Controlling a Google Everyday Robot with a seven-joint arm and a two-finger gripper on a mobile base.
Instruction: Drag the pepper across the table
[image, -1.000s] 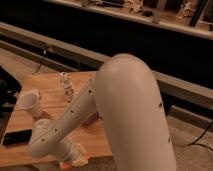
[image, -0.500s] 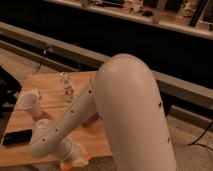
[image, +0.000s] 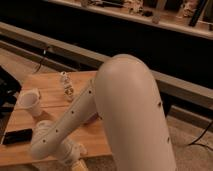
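The table (image: 50, 82) has a light-brown plank top and stands at the left. My arm reaches across it from the right and bends back toward the front edge. My gripper (image: 75, 159) hangs low at the front edge of the table, pointing down. A small yellow-orange piece, the pepper (image: 80, 165), shows right at the gripper at the bottom of the view, mostly hidden by the wrist. I cannot tell whether the gripper holds it or only touches it.
A white cup (image: 31, 101) stands at the table's left side. A flat black object (image: 17, 136) lies at the front left. A small pale bottle-like item (image: 66, 86) stands near the back middle. A pinkish lump (image: 93, 119) peeks from behind my arm. A dark counter runs behind.
The gripper has opened wider but has not moved from its place. The other objects have not moved.
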